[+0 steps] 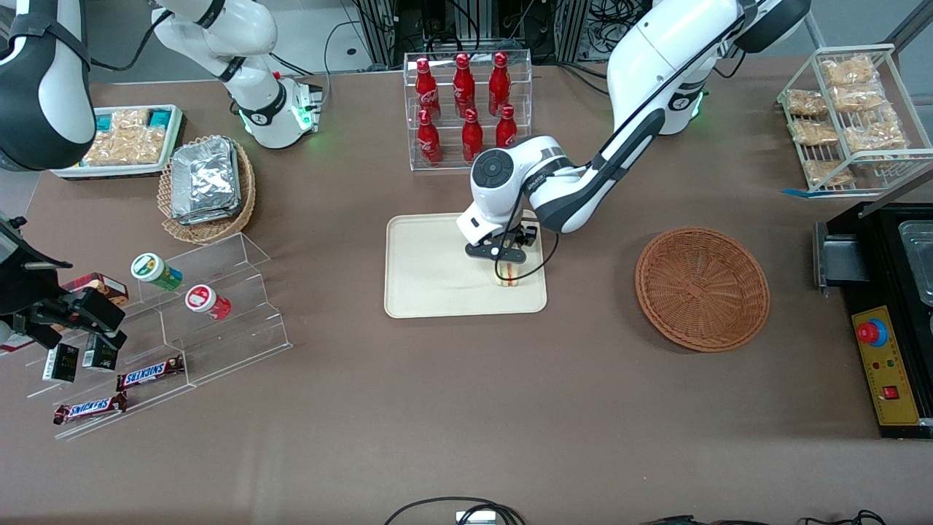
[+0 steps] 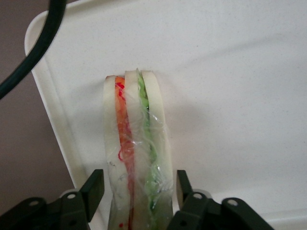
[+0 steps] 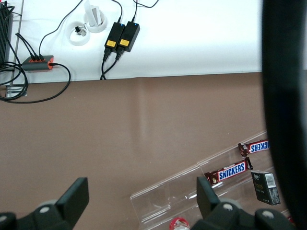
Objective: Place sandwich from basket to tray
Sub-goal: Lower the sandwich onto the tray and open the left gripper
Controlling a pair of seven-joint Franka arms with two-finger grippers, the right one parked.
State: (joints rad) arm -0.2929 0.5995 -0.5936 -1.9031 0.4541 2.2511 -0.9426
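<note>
The sandwich [image 1: 509, 277] stands on edge on the cream tray [image 1: 423, 262], near the tray corner closest to the front camera on the working arm's side. In the left wrist view the sandwich [image 2: 136, 143] shows pale bread with red and green layers under clear wrap, resting on the tray [image 2: 230, 96]. My gripper [image 1: 505, 264] is low over it and open. Its fingers [image 2: 93, 189] flank the sandwich, with a small gap on each side. The reddish-brown basket [image 1: 702, 288] sits empty toward the working arm's end of the table.
A clear rack of red bottles [image 1: 466, 109] stands farther from the camera than the tray. A tan basket of foil packets [image 1: 208, 186] and an acrylic stepped shelf [image 1: 211, 306] lie toward the parked arm's end. A wire snack rack [image 1: 849, 117] and a black box [image 1: 893, 313] lie at the working arm's end.
</note>
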